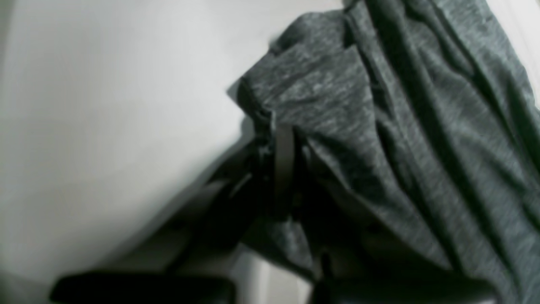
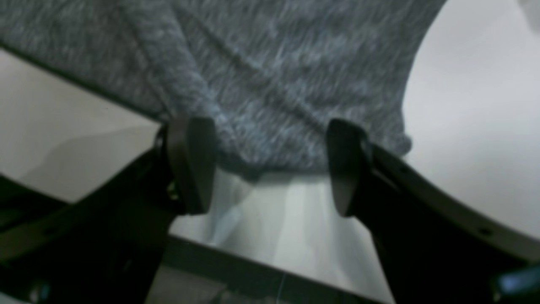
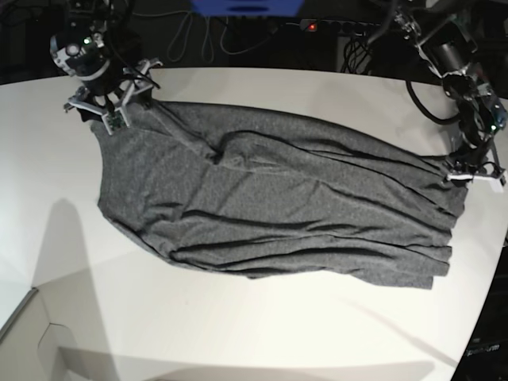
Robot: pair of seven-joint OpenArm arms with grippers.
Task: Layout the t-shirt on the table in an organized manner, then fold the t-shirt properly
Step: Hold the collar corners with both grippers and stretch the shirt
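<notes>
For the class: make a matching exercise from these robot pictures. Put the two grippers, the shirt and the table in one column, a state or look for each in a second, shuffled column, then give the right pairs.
Column one:
1. left gripper
2. right gripper
3. heathered dark grey knit t-shirt
4. smooth white table

Column two:
A. jaws wide apart at a cloth edge
B. bare and white around the cloth
C. shut on bunched cloth
D. spread out, creased in long folds

Pairs: 1-C, 2-A, 3-D, 4-B
</notes>
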